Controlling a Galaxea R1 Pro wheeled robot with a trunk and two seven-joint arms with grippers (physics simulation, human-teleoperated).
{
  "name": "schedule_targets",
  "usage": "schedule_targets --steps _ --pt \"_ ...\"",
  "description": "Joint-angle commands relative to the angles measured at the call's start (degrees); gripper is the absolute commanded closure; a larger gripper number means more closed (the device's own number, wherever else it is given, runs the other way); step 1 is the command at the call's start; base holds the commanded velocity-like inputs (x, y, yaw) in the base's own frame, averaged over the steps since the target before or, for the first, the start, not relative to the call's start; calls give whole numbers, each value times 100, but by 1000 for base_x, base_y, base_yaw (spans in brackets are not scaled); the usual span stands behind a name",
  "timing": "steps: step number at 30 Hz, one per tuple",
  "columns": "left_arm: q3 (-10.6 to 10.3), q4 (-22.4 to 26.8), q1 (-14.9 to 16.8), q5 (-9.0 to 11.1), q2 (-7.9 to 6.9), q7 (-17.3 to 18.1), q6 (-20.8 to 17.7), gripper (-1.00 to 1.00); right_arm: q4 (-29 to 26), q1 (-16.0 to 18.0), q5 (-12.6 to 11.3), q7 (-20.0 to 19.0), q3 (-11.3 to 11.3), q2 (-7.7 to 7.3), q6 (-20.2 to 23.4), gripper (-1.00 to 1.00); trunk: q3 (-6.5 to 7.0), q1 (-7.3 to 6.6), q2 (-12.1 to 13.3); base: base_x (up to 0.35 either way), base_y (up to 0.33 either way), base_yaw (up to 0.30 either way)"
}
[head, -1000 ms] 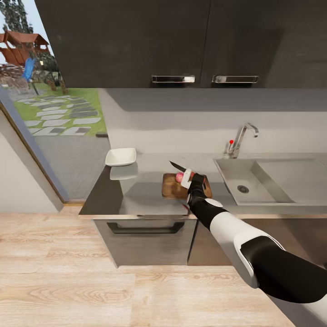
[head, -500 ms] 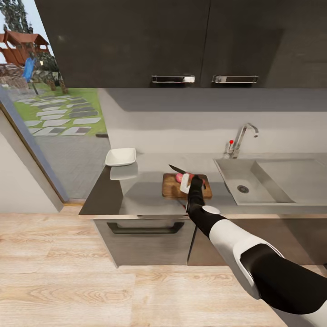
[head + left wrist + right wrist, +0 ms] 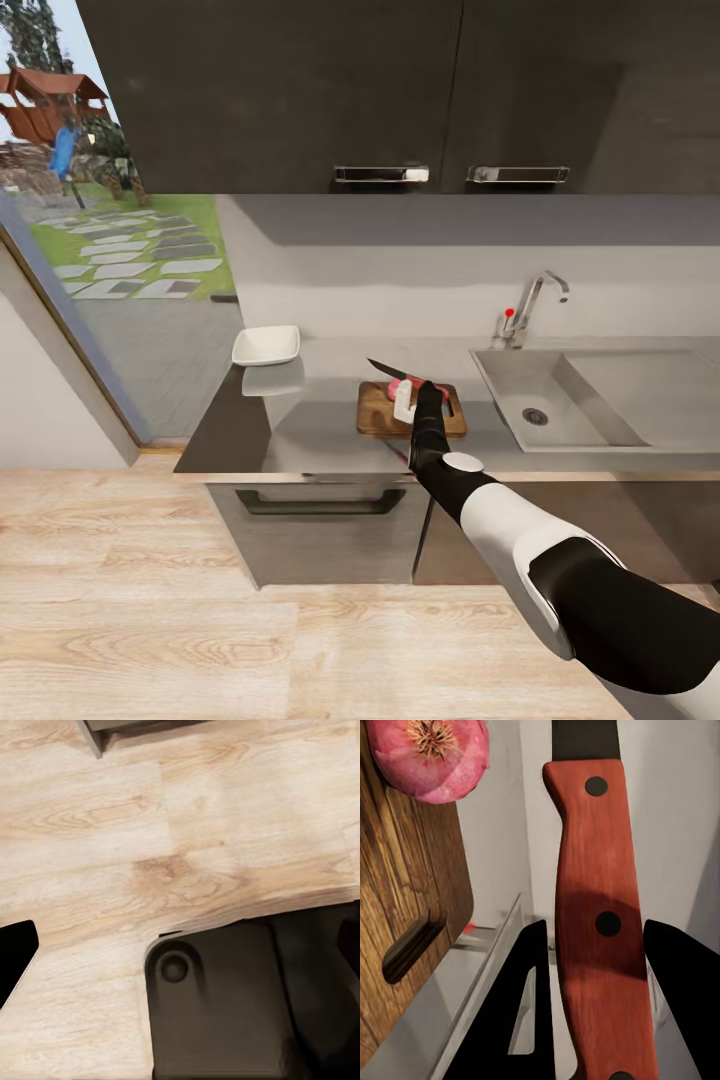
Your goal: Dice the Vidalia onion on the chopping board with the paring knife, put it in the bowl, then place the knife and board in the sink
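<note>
My right gripper (image 3: 404, 400) is shut on the paring knife (image 3: 386, 371) and hovers over the dark-brown chopping board (image 3: 375, 412) on the grey countertop (image 3: 300, 425). The dark blade points left and slightly up. In the right wrist view, the red handle of the paring knife (image 3: 598, 900) sits between the black fingers (image 3: 531, 1005). The pink-red Vidalia onion (image 3: 429, 756) lies whole on the chopping board (image 3: 401, 885) beside the blade. The Vidalia onion (image 3: 392, 389) peeks out just left of the gripper. The white bowl (image 3: 266, 345) stands at the counter's left end. The sink (image 3: 520, 385) lies to the right.
The chrome tap (image 3: 530, 303) rises behind the sink, and the drainboard (image 3: 650, 385) extends right. Dark wall cabinets (image 3: 400, 100) hang above. The left wrist view looks down on the wooden floor (image 3: 112, 817) and the robot's dark base (image 3: 225, 1005), with a black left finger (image 3: 11, 960) at the frame's edge.
My right gripper has shifted slightly left over the board with the knife, so the blade tip sits a little farther left and more of the onion is covered.
</note>
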State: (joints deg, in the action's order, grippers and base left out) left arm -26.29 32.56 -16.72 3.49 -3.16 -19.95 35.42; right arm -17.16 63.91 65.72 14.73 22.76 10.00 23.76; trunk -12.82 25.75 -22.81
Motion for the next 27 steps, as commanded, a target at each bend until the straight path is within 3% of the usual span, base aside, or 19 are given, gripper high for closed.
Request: schedule_targets --steps 1,5,6,27 --pt "-50 -10 2 69 -42 -45 38 -100 4 7 29 4 35 0 50 100 -10 4 -11 0 0 0" --pt "-45 -42 2 205 -98 -44 169 -100 2 6 29 4 35 0 50 100 -10 4 -11 0 0 0" --pt "-44 -50 2 552 -101 -44 532 -100 2 7 29 4 35 0 50 100 -10 4 -11 0 0 0" --pt "-51 -66 2 583 -106 -40 536 -100 2 6 32 4 39 0 51 100 -10 4 -11 0 0 0"
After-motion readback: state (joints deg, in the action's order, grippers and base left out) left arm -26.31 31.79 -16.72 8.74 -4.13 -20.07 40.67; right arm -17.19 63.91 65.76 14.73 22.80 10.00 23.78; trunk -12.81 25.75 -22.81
